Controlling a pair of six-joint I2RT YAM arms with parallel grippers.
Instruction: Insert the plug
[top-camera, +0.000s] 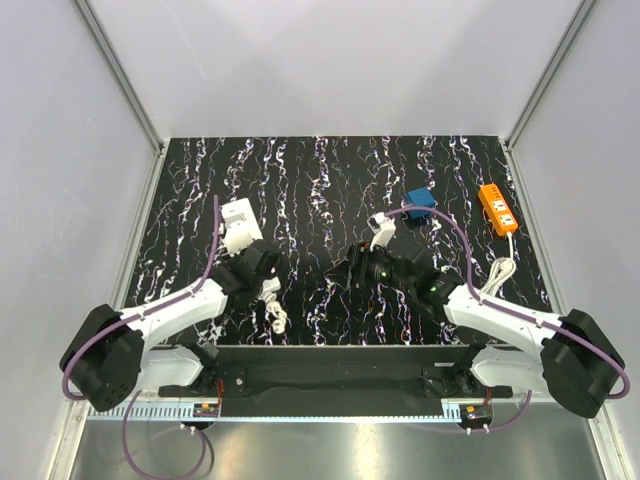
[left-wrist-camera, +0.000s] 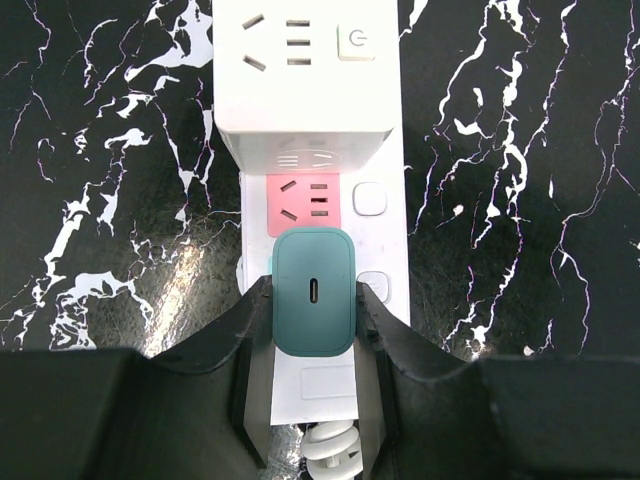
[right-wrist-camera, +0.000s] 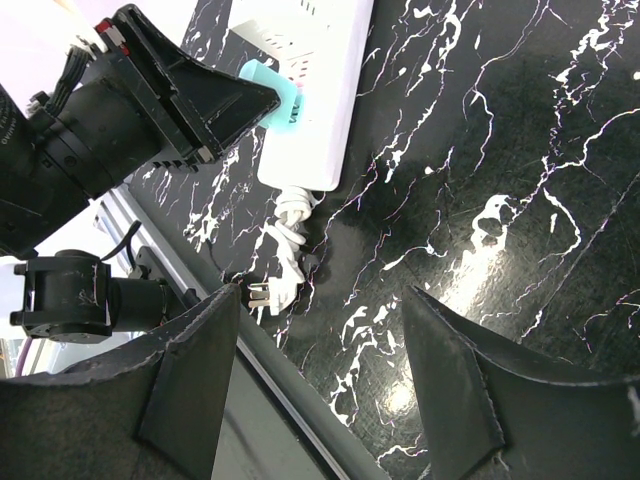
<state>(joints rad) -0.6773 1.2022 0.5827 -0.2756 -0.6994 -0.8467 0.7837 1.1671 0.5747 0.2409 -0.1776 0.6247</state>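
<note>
Left gripper (left-wrist-camera: 315, 295) clamps one teal plug (left-wrist-camera: 314, 318); right gripper (right-wrist-camera: 322, 295) gapes

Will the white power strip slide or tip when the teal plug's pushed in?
Probably stays put: the power strip lies flat, sockets up, so a downward push presses it into the table. Sideways force likely slides it; the surface looks glossy.

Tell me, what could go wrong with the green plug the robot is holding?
1. The left hand grips the teal plug over the white power strip. Its pins are hidden, so they might miss the holes and jam.
2. Nothing seems to hold the strip down. The right hand is open and away from it, so pushing could slide the strip.
</note>
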